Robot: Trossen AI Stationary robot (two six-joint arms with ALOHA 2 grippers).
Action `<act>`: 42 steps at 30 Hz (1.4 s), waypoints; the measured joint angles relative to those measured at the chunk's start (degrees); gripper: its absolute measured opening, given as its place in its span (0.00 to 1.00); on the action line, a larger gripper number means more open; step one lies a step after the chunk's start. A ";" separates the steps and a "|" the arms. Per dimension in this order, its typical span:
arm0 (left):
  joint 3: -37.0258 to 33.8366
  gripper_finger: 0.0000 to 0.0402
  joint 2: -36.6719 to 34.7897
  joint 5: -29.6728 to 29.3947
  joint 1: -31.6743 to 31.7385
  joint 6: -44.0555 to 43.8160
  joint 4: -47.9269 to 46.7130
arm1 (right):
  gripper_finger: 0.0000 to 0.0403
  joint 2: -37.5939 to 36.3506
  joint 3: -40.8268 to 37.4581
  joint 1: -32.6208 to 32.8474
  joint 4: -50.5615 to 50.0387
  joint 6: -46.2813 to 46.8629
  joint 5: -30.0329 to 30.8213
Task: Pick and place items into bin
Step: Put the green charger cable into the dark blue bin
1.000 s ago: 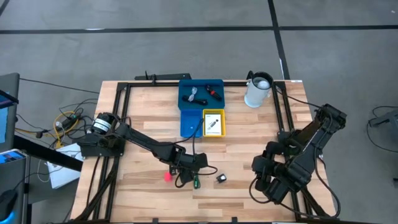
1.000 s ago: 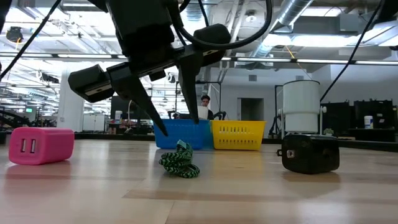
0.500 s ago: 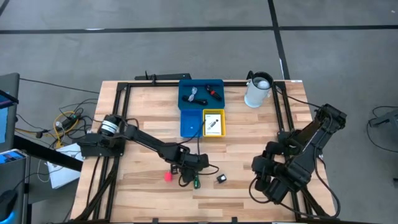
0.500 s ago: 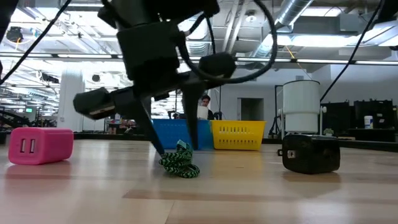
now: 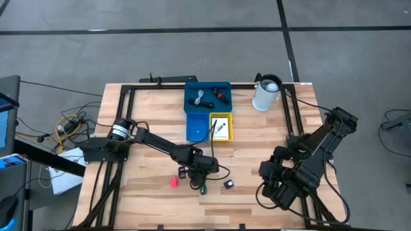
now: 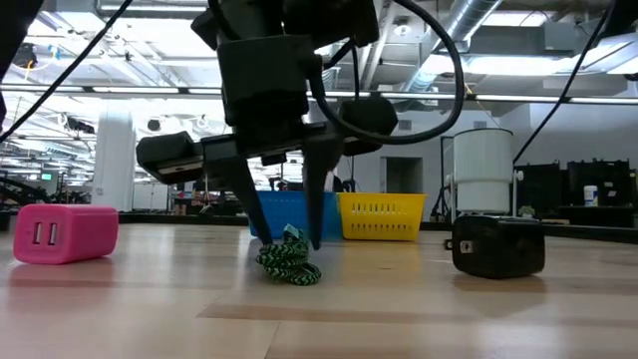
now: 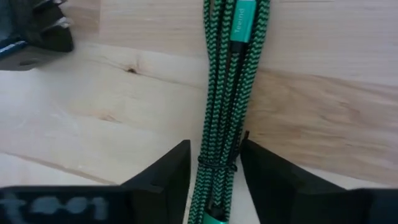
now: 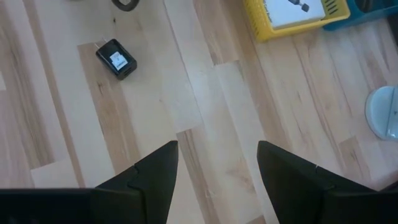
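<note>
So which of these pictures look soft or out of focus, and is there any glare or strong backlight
Left wrist view: the left end effector is blurred at the bottom edge, while the green braided cable stays sharp. Right wrist view: the right end effector is soft, the black adapter crisp. Low view: bright ceiling lights backlight the dark arm; the pink block is well lit. High view: even light, no glare.

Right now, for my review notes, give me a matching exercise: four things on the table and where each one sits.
Things:
1. green cable
2. pink block
3. white card
4. white pitcher

Places:
A. inside the yellow bin
B. between the left gripper fingers
C. far right corner of the table
D. bare wood, left of the green cable

Pairs: 1-B, 2-D, 3-A, 4-C
</note>
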 joint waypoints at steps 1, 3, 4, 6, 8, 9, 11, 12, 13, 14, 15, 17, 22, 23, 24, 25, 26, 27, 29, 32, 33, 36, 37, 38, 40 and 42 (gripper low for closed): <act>0.00 0.32 0.04 0.79 0.10 0.52 -0.65 | 0.53 0.00 0.00 0.00 0.00 0.00 0.02; -0.04 0.26 0.08 1.64 0.20 0.85 -1.06 | 0.53 0.00 0.00 0.00 0.00 -0.12 0.02; -0.08 0.23 0.09 1.62 0.17 0.89 -1.11 | 0.53 0.00 0.00 0.00 0.00 -0.15 0.02; -0.09 0.16 0.09 1.56 0.10 1.15 -1.13 | 0.53 0.00 0.00 0.00 0.00 -0.15 0.02; -0.13 0.10 0.09 1.62 0.11 1.16 -1.17 | 0.53 0.00 0.00 0.00 0.00 -0.14 0.04; -0.13 0.07 0.10 1.62 0.09 1.09 -1.17 | 0.53 0.00 0.00 0.00 0.00 -0.11 0.04; -0.13 0.03 0.11 1.62 0.07 0.74 -1.16 | 0.53 0.00 0.00 0.00 0.02 -0.08 0.05; -0.13 0.02 0.11 1.62 -0.01 0.53 -1.18 | 0.53 0.00 0.00 0.00 0.00 -0.07 0.07; -0.13 0.02 0.09 1.44 -0.13 0.25 -1.18 | 0.53 0.00 0.00 0.00 0.00 -0.07 0.09; -0.13 0.02 0.09 0.95 -0.36 -0.11 -1.19 | 0.53 0.00 0.00 0.00 0.00 -0.07 0.13; -0.13 0.02 0.07 0.16 -0.71 -0.26 -1.28 | 0.53 0.00 0.00 0.00 0.00 -0.07 0.19; -0.13 0.01 0.06 -1.62 -1.52 -0.40 -1.53 | 0.53 0.00 0.00 0.00 -0.02 -0.07 0.22; -0.15 0.01 -0.41 -8.62 -4.51 -1.46 -2.55 | 0.53 0.00 0.00 0.00 -0.05 -0.09 0.22; -0.20 0.01 -0.74 -10.52 -5.25 -2.01 -2.81 | 0.53 0.00 0.00 0.00 -0.09 -0.09 0.22; -0.24 0.01 -0.80 -12.58 -5.92 -2.53 -3.22 | 0.53 0.00 0.00 0.00 -0.18 -0.09 0.22; -0.25 0.01 -0.89 -14.44 -6.57 -2.94 -3.63 | 0.53 0.00 0.00 0.00 -0.30 -0.07 0.22; -0.32 0.01 -1.24 -16.18 -7.18 -3.42 -4.29 | 0.53 0.00 0.00 0.00 -0.36 -0.08 0.22; -0.42 0.00 -1.50 -17.83 -7.76 -3.99 -5.54 | 0.53 0.00 0.00 0.00 -0.46 -0.09 0.22; -0.44 0.00 -1.81 -20.94 -8.64 -5.33 -6.92 | 0.53 0.00 0.00 0.00 -0.65 -0.09 0.24; -0.40 0.00 -2.78 -24.91 -9.48 -7.98 -9.69 | 0.53 0.00 0.00 -0.20 -0.88 -0.13 0.51; -0.29 0.00 -3.17 -26.11 -9.75 -8.82 -10.85 | 0.53 0.00 -0.09 -0.24 -0.87 -0.13 0.52; 1.03 0.00 -4.18 -28.73 -9.89 -12.06 -14.80 | 0.53 -0.01 -1.03 -0.24 -0.98 -0.11 0.64; 1.66 0.00 -4.39 -29.29 -9.89 -13.30 -16.04 | 0.53 0.00 -1.44 -0.25 -1.11 -0.10 0.63; 2.44 0.00 -4.70 -29.85 -9.89 -14.42 -17.19 | 0.53 0.00 -1.71 -0.24 -1.18 -0.05 0.63; 4.26 0.00 -5.24 -31.37 -9.87 -16.43 -20.24 | 0.53 0.00 -2.42 -0.24 -1.02 0.00 0.60; 6.84 0.00 -5.57 -33.24 -9.87 -17.89 -23.48 | 0.53 0.00 -3.09 -0.26 -0.86 0.02 0.46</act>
